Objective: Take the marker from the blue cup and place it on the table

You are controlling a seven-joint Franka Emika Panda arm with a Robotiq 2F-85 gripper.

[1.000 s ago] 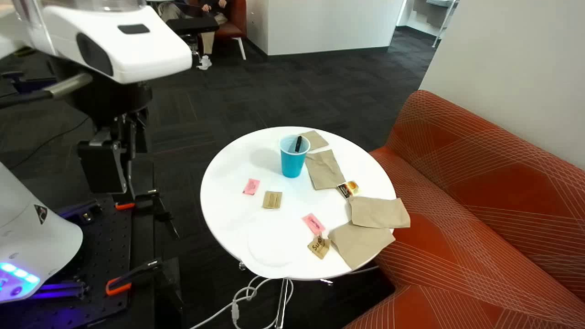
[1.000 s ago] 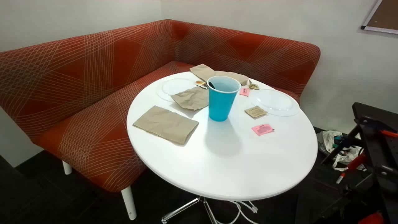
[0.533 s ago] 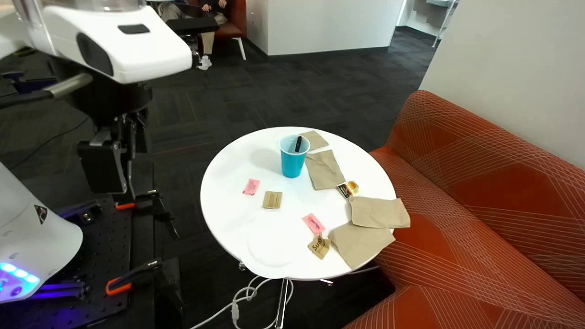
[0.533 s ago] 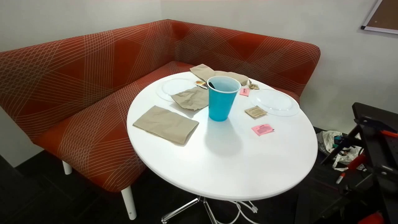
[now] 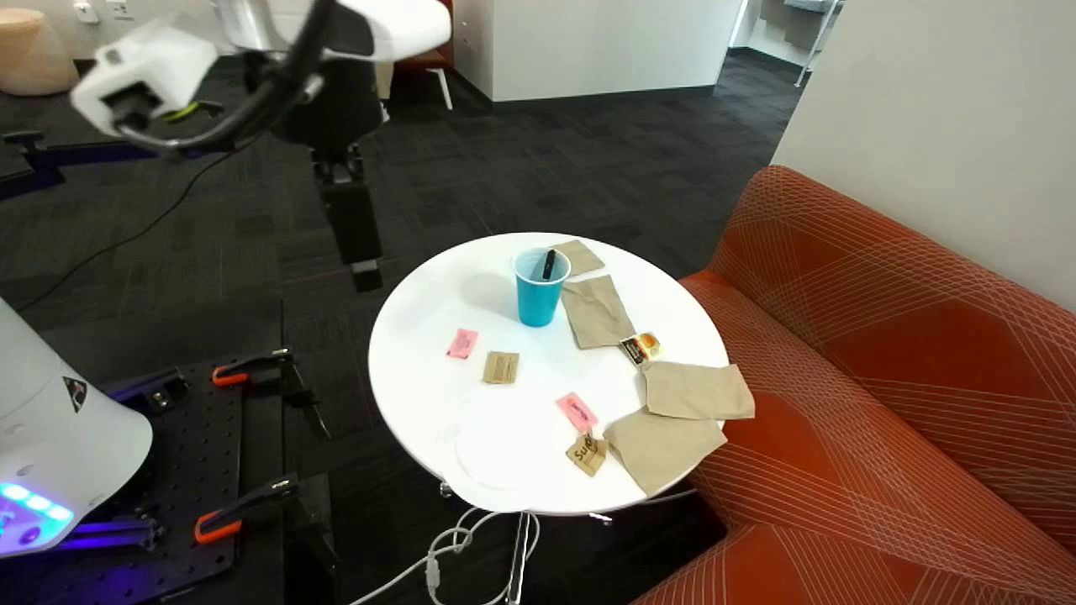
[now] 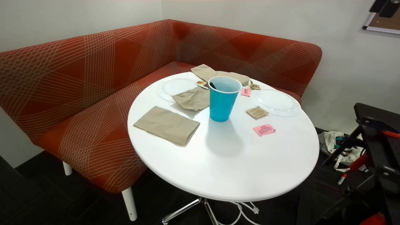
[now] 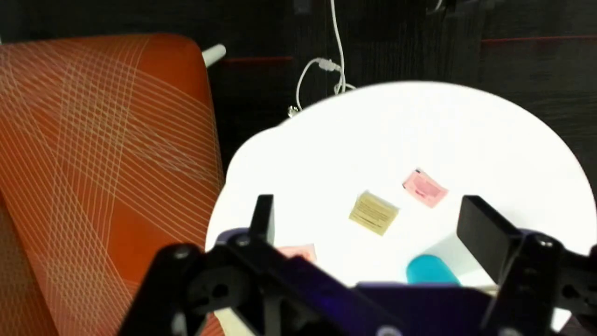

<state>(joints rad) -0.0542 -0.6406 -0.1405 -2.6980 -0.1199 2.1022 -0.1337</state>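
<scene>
The blue cup (image 5: pixel 538 302) stands upright on the round white table (image 5: pixel 420 294); it also shows in an exterior view (image 6: pixel 222 106). The dark marker (image 5: pixel 549 264) leans inside the cup, its top end near the rim; only its tip (image 6: pixel 212 86) shows over the rim in an exterior view. My gripper (image 5: pixel 364 273) hangs in the air beside the table's edge, higher than the cup and apart from it. In the wrist view my gripper (image 7: pixel 368 203) is open and empty, with the cup's base (image 7: pixel 430 269) low in the picture. The marker is hidden there.
Pink packets (image 5: pixel 462 343), a tan packet (image 5: pixel 501 368), brown napkins (image 5: pixel 598 311) and clear lids (image 6: pixel 275 103) lie on the table around the cup. An orange-red sofa (image 5: pixel 807 403) borders the table. A black bench with clamps (image 5: pixel 244 370) stands beside the robot base.
The arm and gripper have swung toward the table, right and upward in an exterior view. The gripper's tip has come into an exterior view's top right corner. Cup and marker have not moved.
</scene>
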